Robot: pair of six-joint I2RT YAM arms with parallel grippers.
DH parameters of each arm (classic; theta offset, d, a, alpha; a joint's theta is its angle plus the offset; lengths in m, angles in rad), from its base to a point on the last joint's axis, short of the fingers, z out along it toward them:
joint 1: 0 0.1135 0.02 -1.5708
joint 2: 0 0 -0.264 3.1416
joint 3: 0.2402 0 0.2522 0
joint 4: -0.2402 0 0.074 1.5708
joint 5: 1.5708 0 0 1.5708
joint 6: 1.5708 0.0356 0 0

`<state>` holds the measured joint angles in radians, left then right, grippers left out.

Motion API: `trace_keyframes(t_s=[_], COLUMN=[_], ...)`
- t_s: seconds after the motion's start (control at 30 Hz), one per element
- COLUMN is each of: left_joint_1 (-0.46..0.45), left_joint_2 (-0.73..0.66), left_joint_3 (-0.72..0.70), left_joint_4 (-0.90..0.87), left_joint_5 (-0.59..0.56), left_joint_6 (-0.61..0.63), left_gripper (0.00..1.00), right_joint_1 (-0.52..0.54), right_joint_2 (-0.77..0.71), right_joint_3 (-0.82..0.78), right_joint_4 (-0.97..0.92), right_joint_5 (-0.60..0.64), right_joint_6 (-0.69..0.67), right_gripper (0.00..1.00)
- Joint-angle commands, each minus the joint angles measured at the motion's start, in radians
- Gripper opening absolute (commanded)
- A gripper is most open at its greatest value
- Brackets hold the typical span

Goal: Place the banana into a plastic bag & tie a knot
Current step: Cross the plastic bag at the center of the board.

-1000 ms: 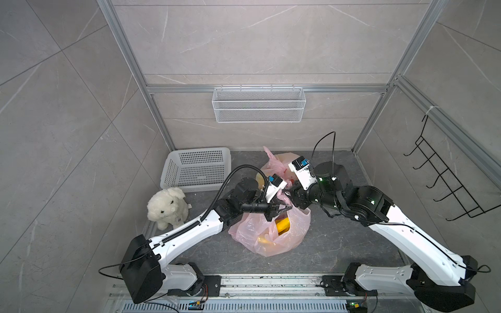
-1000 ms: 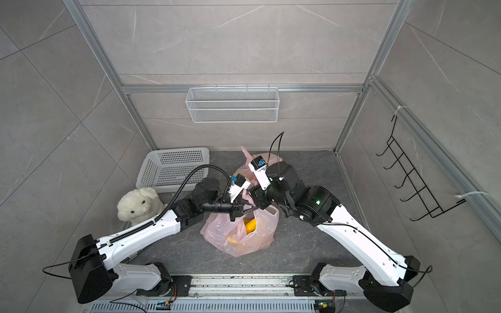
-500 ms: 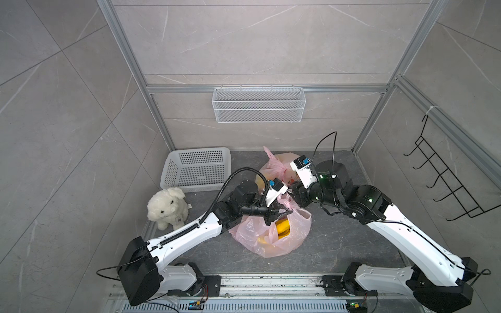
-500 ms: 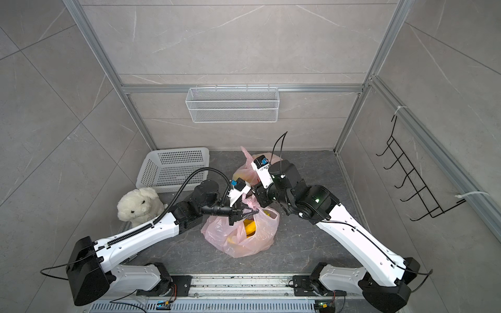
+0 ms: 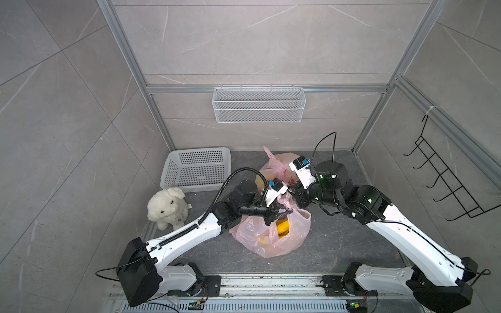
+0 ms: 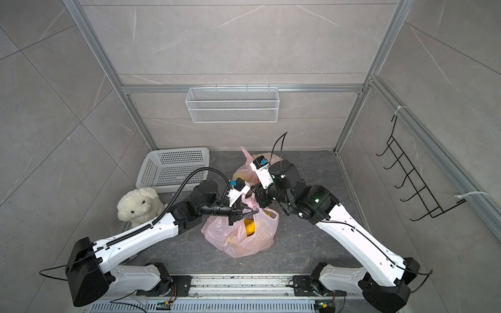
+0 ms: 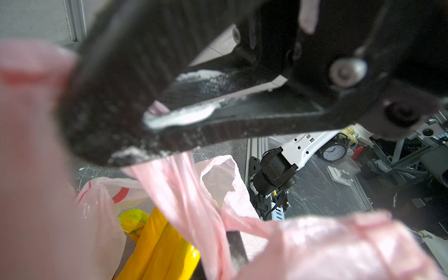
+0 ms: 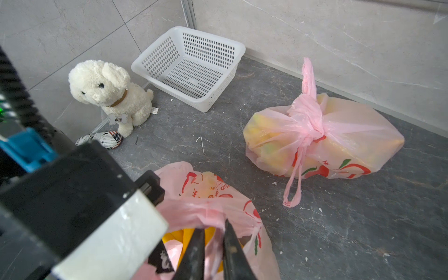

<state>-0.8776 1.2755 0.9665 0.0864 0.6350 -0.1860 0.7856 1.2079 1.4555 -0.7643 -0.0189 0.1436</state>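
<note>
Banana [image 5: 282,229] inside the untied pink plastic bag [image 5: 271,245], which sits on the bench [image 5: 339,244] near the white basket [image 5: 198,168], on its robot-base side. Left hand [image 6: 250,212] clamped on plastic bag strip above the mouth. Right hand [image 8: 214,232] fingers nearly together, bag plastic pinched between. Knotted second bag [image 8: 322,135] beside basket, by the back wall.
</note>
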Motion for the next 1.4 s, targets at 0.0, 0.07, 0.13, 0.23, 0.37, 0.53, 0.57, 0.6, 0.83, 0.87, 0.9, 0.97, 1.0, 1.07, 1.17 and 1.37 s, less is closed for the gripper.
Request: trace_keyframes(t_s=[0.0, 0.07, 0.13, 0.23, 0.37, 0.53, 0.57, 0.6, 0.83, 0.87, 0.9, 0.97, 1.0, 1.07, 1.17, 1.37], left_joint_1=[-0.007, -0.006, -0.004, 0.007, 0.036, 0.053, 0.056, 0.062, 0.095, 0.098, 0.101, 0.103, 0.104, 0.106, 0.107, 0.109], left_joint_2=[-0.033, -0.040, -0.047, -0.055, -0.060, -0.065, -0.065, -0.064, -0.050, -0.046, -0.041, -0.034, -0.032, -0.028, -0.025, -0.045], left_joint_3=[-0.010, -0.019, -0.031, -0.041, -0.060, -0.069, -0.069, -0.069, -0.072, -0.068, -0.063, -0.059, -0.056, -0.051, -0.050, -0.057], left_joint_4=[0.056, 0.060, 0.073, 0.073, 0.104, 0.117, 0.118, 0.118, 0.140, 0.139, 0.134, 0.131, 0.128, 0.123, 0.116, 0.110], left_joint_5=[0.003, -0.017, -0.038, -0.066, -0.065, -0.069, -0.073, -0.076, -0.080, -0.083, -0.082, -0.086, -0.092, -0.105, -0.111, -0.125], left_joint_6=[0.006, 0.000, -0.010, -0.036, -0.076, -0.093, -0.097, -0.103, -0.143, -0.144, -0.146, -0.147, -0.147, -0.146, -0.142, -0.140], left_gripper=[0.00, 0.00, 0.00, 0.00, 0.00, 0.00, 0.00, 0.00, 0.00, 0.00, 0.00, 0.00, 0.00, 0.00, 0.00, 0.00], right_joint_1=[-0.003, -0.002, -0.003, -0.003, -0.003, -0.002, -0.002, 0.000, 0.046, 0.074, 0.101, 0.159, 0.184, 0.228, 0.264, 0.266], right_joint_2=[-0.029, -0.041, -0.055, -0.079, -0.131, -0.161, -0.170, -0.177, -0.192, -0.194, -0.194, -0.188, -0.180, -0.163, -0.141, -0.109], right_joint_3=[-0.006, -0.011, -0.024, -0.048, -0.100, -0.133, -0.141, -0.147, -0.204, -0.213, -0.220, -0.225, -0.226, -0.229, -0.248, -0.302], right_joint_4=[0.005, -0.011, -0.033, -0.075, -0.087, -0.119, -0.121, -0.125, -0.164, -0.163, -0.162, -0.172, -0.179, -0.175, -0.150, -0.091], right_joint_5=[0.031, 0.104, 0.193, 0.288, 0.311, 0.301, 0.290, 0.275, 0.217, 0.213, 0.223, 0.259, 0.273, 0.283, 0.284, 0.239], right_joint_6=[0.011, 0.026, 0.043, 0.077, 0.096, 0.099, 0.099, 0.100, 0.126, 0.139, 0.158, 0.192, 0.205, 0.236, 0.284, 0.362], right_gripper=[0.08, 0.04, 0.02, 0.00, 0.00, 0.00, 0.00, 0.00, 0.00, 0.00, 0.00, 0.00, 0.00, 0.00, 0.00, 0.00])
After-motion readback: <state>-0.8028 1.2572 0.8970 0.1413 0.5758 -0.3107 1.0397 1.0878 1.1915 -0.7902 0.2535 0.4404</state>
